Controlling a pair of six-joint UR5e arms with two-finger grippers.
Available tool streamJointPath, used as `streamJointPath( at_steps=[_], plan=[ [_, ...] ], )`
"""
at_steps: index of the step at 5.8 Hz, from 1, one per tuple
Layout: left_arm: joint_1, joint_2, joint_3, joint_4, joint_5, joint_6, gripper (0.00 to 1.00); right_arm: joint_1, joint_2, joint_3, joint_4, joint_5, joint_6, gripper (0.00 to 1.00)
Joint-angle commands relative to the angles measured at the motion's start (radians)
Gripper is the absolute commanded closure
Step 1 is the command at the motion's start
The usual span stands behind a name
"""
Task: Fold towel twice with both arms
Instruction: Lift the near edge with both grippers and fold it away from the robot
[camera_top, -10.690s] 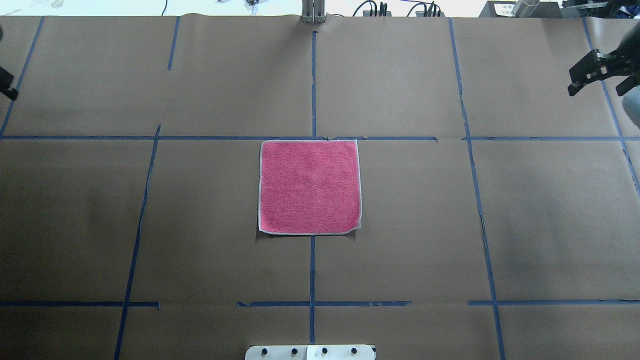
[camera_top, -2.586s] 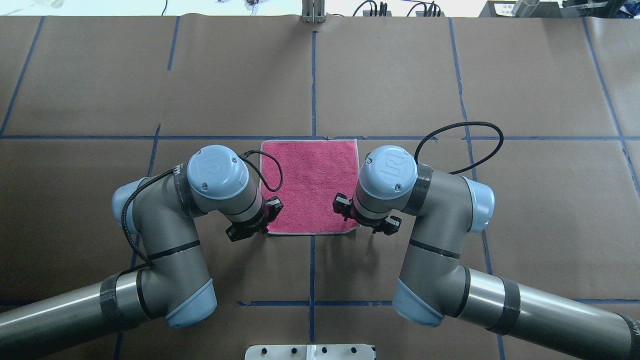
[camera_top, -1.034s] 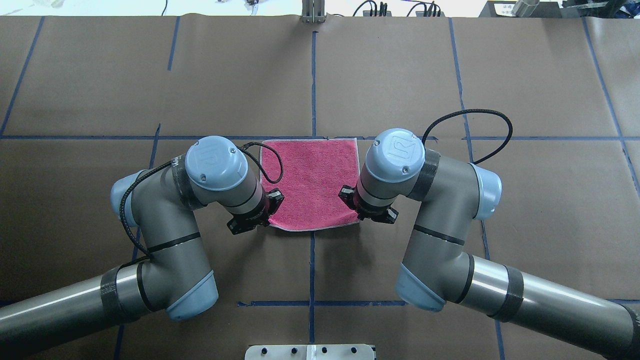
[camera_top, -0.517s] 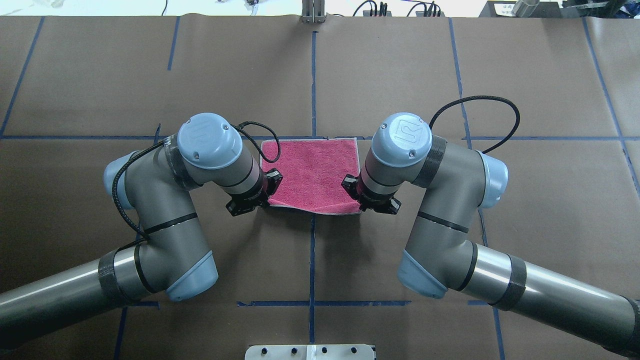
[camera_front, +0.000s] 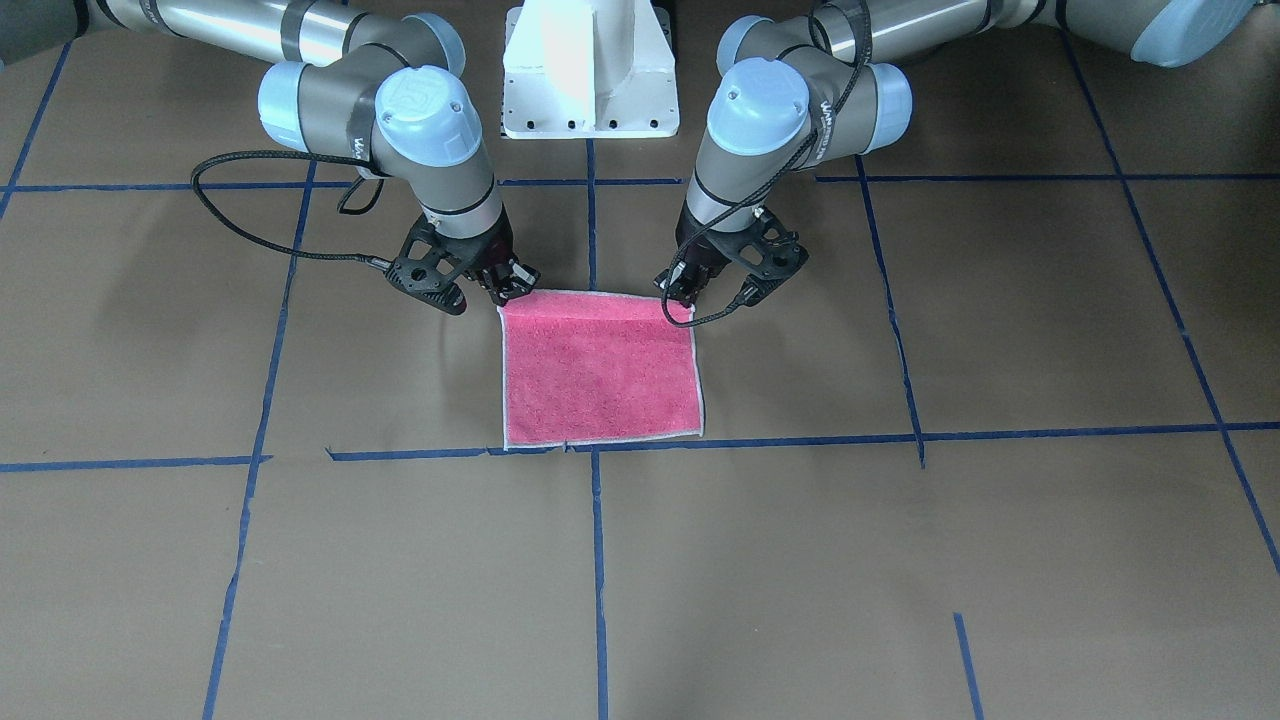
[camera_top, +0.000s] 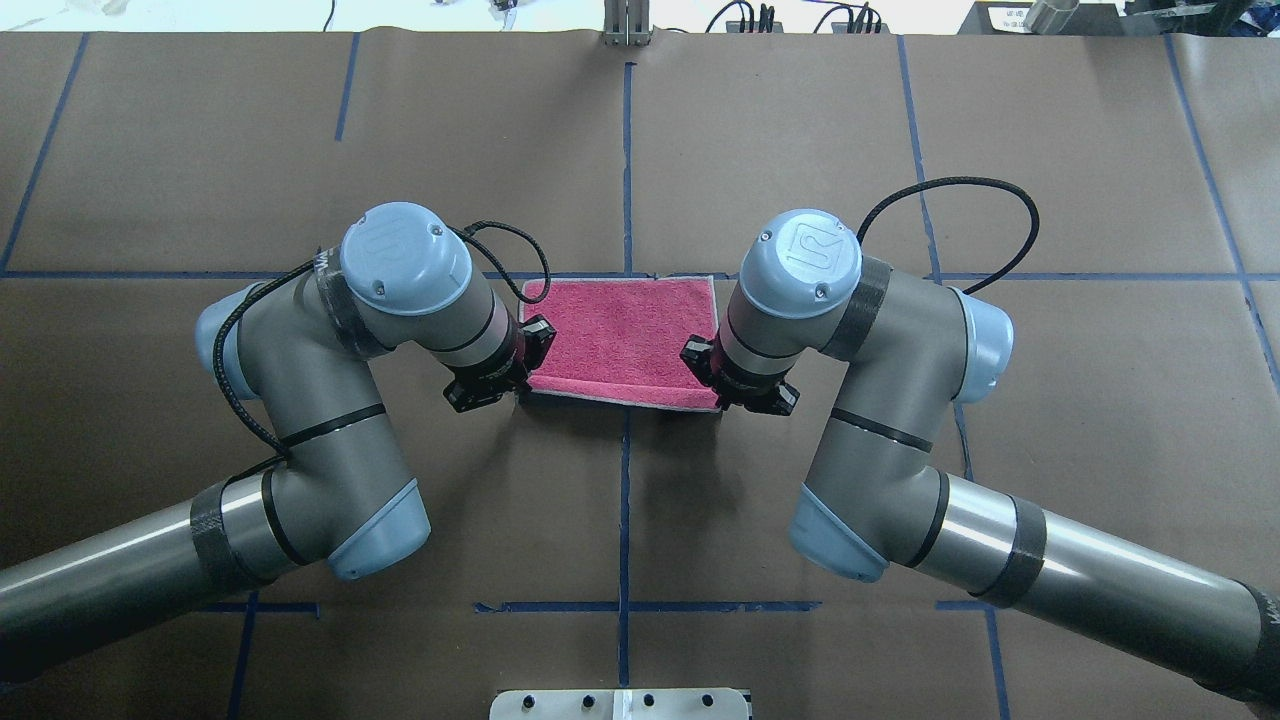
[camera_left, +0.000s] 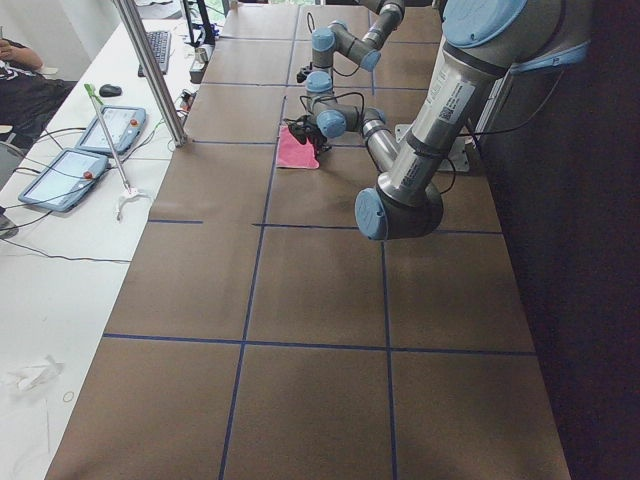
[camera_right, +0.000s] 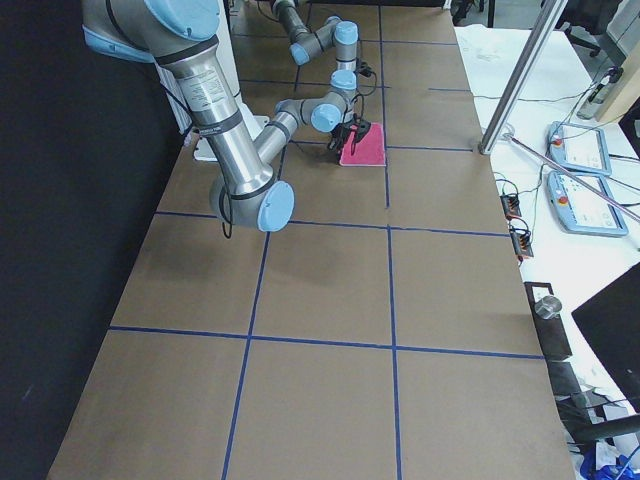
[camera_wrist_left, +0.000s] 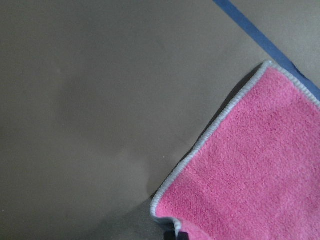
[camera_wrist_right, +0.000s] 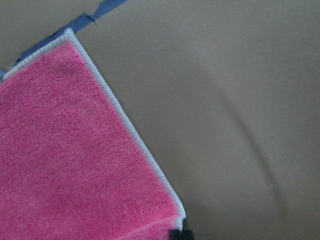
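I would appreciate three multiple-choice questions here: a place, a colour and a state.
1. Where do the left gripper and right gripper grip the towel?
A. its two corners nearest the robot's base
B. its two far corners
C. its middle
2. Which colour is the towel's upward face?
A. grey
B. pink-red
C. blue
3. How is the towel's edge nearest the base?
A. lying flat
B. folded twice
C. raised off the table
Answers: 1 A, both grippers sit on those corners; 2 B, only pink-red shows; 3 C, shadow lies beneath it.
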Motion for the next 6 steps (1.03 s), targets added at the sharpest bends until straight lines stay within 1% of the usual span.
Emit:
streamJointPath(
  at_steps=[1,2,3,4,5,6],
  plan=[
    [-0.004,-0.022,0.044,-0.013,0.0,-0.004,1.0,0.011,0.058,-0.083,0.0,0.002,-0.006,0.99],
    [-0.013,-0.03,0.064,-0.015,0.0,-0.004,1.0,0.02,0.061,-0.094,0.006,0.011,-0.009,0.99],
    [-0.027,-0.037,0.087,-0.039,-0.002,-0.025,1.0,0.043,0.059,-0.103,0.041,0.041,-0.006,0.99],
    [-0.041,-0.037,0.121,-0.094,-0.002,-0.031,1.0,0.063,0.061,-0.127,0.07,0.06,-0.007,0.99],
    [-0.061,-0.04,0.127,-0.099,-0.02,-0.038,1.0,0.087,0.061,-0.141,0.101,0.089,-0.007,1.0],
    [-0.076,-0.053,0.129,-0.099,-0.021,-0.068,1.0,0.112,0.061,-0.141,0.103,0.112,-0.007,1.0]
  ],
)
